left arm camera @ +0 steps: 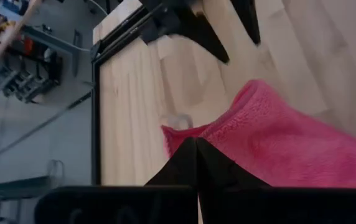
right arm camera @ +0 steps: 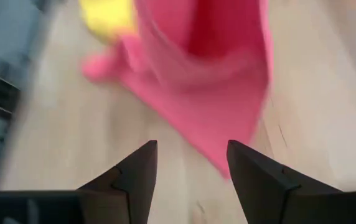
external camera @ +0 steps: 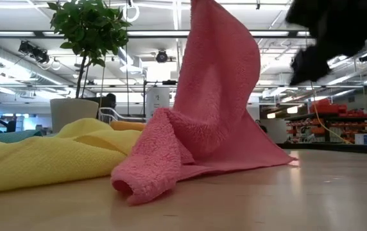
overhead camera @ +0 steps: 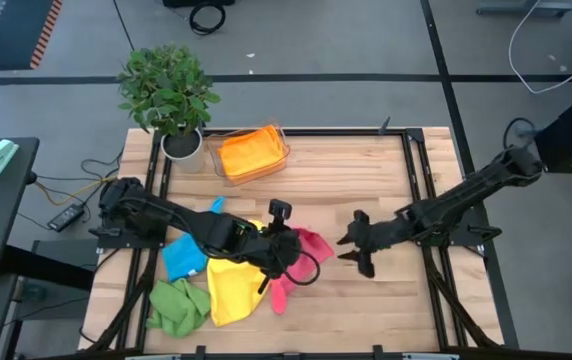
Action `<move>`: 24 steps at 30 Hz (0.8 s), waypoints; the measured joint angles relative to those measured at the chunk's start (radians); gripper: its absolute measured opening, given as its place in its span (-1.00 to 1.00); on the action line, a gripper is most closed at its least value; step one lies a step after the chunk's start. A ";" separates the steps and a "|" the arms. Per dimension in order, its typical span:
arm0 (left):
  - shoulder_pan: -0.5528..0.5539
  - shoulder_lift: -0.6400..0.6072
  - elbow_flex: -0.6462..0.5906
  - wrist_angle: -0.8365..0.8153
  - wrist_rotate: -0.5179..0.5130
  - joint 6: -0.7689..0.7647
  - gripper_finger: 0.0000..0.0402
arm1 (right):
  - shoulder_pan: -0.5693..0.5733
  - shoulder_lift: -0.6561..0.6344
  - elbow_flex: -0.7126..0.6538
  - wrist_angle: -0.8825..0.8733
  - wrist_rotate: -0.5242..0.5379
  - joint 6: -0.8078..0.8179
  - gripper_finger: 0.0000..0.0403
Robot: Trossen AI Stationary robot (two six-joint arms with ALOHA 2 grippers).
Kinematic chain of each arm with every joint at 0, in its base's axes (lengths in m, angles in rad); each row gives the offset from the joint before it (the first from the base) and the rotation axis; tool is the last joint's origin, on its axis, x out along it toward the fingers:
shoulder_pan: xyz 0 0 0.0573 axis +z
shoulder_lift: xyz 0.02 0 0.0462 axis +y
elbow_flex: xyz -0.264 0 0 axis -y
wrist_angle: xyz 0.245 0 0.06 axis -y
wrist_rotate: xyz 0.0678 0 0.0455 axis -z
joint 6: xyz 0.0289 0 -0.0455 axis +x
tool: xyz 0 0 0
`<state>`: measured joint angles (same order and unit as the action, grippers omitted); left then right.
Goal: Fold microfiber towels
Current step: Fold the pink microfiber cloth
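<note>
A pink towel is lifted by one end near the table's middle, with my left gripper shut on it. Its lower part lies bunched on the wood. My right gripper stands open just to the towel's right, and the towel's near corner lies ahead of its spread fingers, apart from them. A yellow towel, a blue one and a green one lie crumpled at the near left. An orange towel lies in the clear tray. My left gripper pinches the pink towel near a corner between its two shut fingers, slanting down from the table's left. Whether it holds one layer or several does not show. The towel hangs slack below the fingers, its lower end resting on the table.
A potted plant and the clear tray stand at the far left. Black frame rails run along the table's sides. Bare wood lies between the tray and my right gripper.
</note>
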<state>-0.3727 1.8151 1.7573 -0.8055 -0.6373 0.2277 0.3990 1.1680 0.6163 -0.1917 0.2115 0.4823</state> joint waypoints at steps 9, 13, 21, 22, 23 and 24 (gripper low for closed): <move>-0.001 -0.001 -0.001 -0.039 0.001 -0.092 -1.00 | -0.014 0.293 -0.019 0.070 0.067 0.092 0.00; -0.002 -0.001 -0.001 -0.057 0.002 -0.116 -0.99 | -0.035 0.374 -0.018 0.156 0.063 0.110 0.00; -0.014 0.000 0.000 -0.088 0.002 -0.160 -0.99 | -0.104 0.479 -0.018 0.295 0.098 0.122 -0.01; -0.018 0.000 0.000 -0.097 0.002 -0.160 -0.99 | -0.108 0.485 -0.017 0.310 0.095 0.120 -0.04; -0.020 0.000 0.000 -0.105 0.002 -0.162 -0.99 | -0.111 0.486 -0.017 0.316 0.087 0.116 -0.10; -0.022 0.000 0.000 -0.106 0.002 -0.167 -0.99 | -0.109 0.487 -0.017 0.320 0.080 0.103 -0.18</move>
<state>-0.3945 1.8149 1.7569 -0.9119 -0.6355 0.0612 0.2899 1.6550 0.5995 0.1286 0.2912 0.5850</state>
